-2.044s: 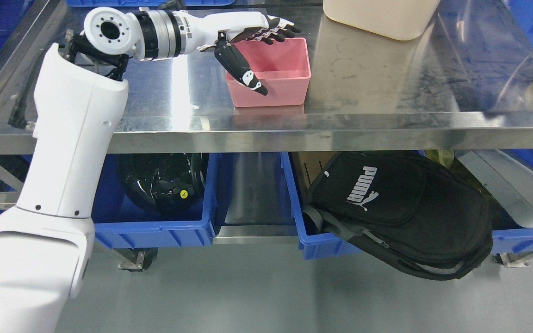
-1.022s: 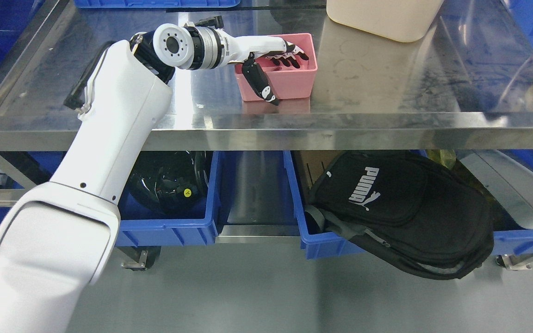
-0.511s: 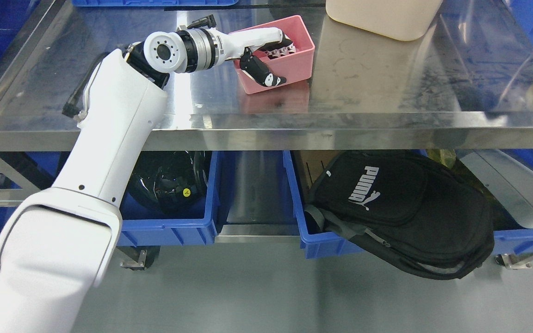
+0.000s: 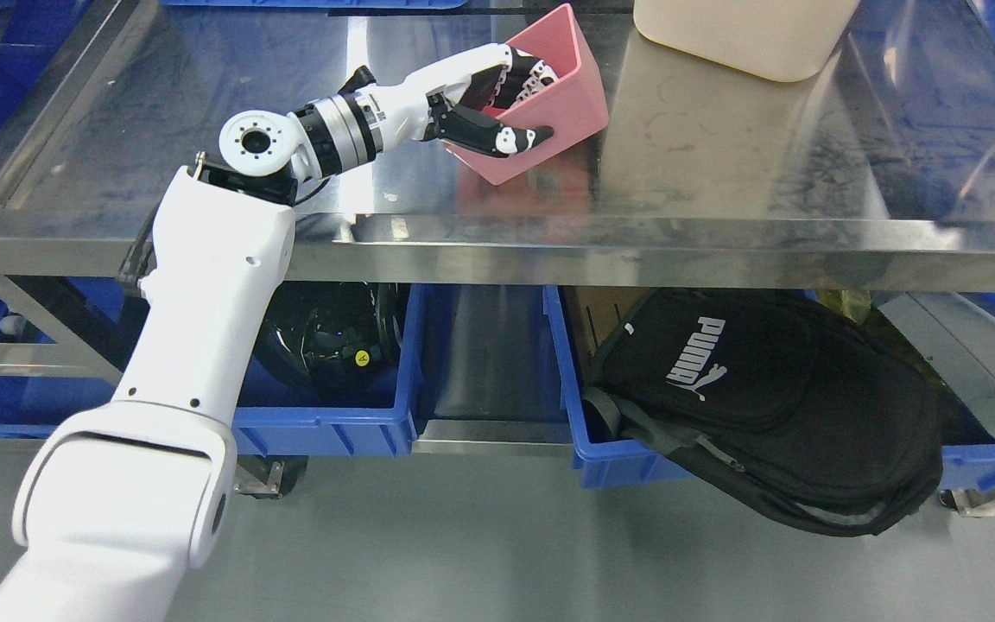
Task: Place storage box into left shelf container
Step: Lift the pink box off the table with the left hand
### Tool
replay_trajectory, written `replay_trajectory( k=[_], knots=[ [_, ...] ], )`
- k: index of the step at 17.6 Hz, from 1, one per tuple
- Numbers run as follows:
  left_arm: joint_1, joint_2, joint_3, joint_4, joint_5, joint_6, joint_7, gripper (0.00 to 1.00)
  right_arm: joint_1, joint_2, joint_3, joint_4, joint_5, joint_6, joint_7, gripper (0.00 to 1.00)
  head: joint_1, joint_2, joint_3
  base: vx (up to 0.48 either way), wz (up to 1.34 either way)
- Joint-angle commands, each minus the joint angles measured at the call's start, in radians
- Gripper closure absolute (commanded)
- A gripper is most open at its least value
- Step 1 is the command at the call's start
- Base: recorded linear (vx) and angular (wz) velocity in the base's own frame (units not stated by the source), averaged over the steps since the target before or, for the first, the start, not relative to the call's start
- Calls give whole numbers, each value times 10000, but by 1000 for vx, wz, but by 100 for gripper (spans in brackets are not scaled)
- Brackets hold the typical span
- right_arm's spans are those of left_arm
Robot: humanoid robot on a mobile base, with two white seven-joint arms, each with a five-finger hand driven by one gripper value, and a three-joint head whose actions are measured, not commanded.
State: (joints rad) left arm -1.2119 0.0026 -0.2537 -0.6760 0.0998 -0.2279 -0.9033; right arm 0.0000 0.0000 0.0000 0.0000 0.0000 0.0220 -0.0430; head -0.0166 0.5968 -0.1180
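1. Since the frame two seconds earlier, the pink box [image 4: 549,104] has gone from sitting flat on the steel table [image 4: 722,173] to being tipped up, with its right end raised and its lower left corner near the tabletop. The camera view has also shifted slightly.
2. The left hand [image 4: 484,108] is clamped on the near wall of the pink box. The fingers [image 4: 525,76] curl over the rim into the inside of the box; the thumb [image 4: 497,136] presses against the near outer wall.
3. The left arm [image 4: 204,285] enters from the lower left and reaches over the near edge of the table.
4. The pink box is tilted, open side facing up and to the left. Whether its lowest corner touches the tabletop cannot be told.
5. A cream container [image 4: 748,34] stands on the far side of the table, just right of the pink box.
6. Under the table, the left blue bin [image 4: 325,428] holds a black helmet [image 4: 325,341].
7. To the right, a second blue bin [image 4: 614,471] holds a black bag [image 4: 765,406], which overhangs the near rim.
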Motion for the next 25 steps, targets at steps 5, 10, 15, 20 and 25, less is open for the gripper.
replay_trajectory(
  k=[5,10,15,20,25],
  knots=[
    [1703,149,2107,-2149,3842,-130,-294,100,92,-174,-46,-174,16,-5,1,0,0,0,0,0,0],
    [2912,149,2061,-5060,5276,-847,-140,100,92,-174,-46,-174,16,-5,1,0,0,0,0,0,0],
    [4951,149,1527,-7930,5291,-2857,1667,100,92,-174,-46,-174,16,-5,1,0,0,0,0,0,0],
    [7652,149,-529,-9101,5245,-4790,2176,100,92,-174,-46,-174,16,-5,1,0,0,0,0,1,18],
    [8498,149,-455,-9101,5245,-5528,2161,100,92,-174,-46,-174,16,-5,1,0,0,0,0,55,337]
  ],
)
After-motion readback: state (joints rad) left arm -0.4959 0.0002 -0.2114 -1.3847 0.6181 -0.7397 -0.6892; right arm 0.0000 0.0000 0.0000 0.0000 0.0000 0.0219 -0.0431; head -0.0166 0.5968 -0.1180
